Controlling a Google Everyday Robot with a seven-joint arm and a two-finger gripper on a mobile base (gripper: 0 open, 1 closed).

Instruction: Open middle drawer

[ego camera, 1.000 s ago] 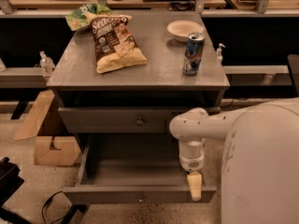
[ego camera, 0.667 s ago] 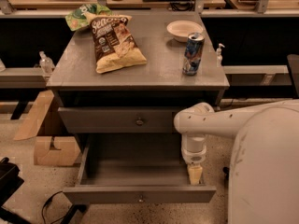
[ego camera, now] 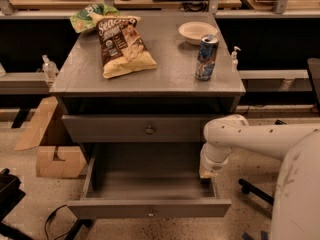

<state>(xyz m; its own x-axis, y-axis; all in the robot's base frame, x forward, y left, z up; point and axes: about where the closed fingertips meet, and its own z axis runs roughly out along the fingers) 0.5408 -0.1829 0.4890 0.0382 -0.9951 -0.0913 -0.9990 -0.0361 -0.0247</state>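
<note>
Middle drawer (ego camera: 110, 129) sits shut, its front flush with the cabinet frame and the round knob (ego camera: 149, 130) centred on it. Just below, the bottom drawer (ego camera: 150, 209) is pulled well out. The gripper (ego camera: 208, 173) hangs low at the right side of that open drawer, near its right wall and below the middle drawer's right end, apart from the knob. Only its tan tip shows, so I cannot tell how wide it is. The white arm (ego camera: 260, 139) reaches in from the right. On the cabinet top (ego camera: 170, 74): a brown chip bag (ego camera: 122, 46), a green bag (ego camera: 90, 16) behind it, a can (ego camera: 206, 57) and a bowl (ego camera: 197, 31). What looks like cardboard boxes (ego camera: 55, 159) sit on the floor to the left.
</note>
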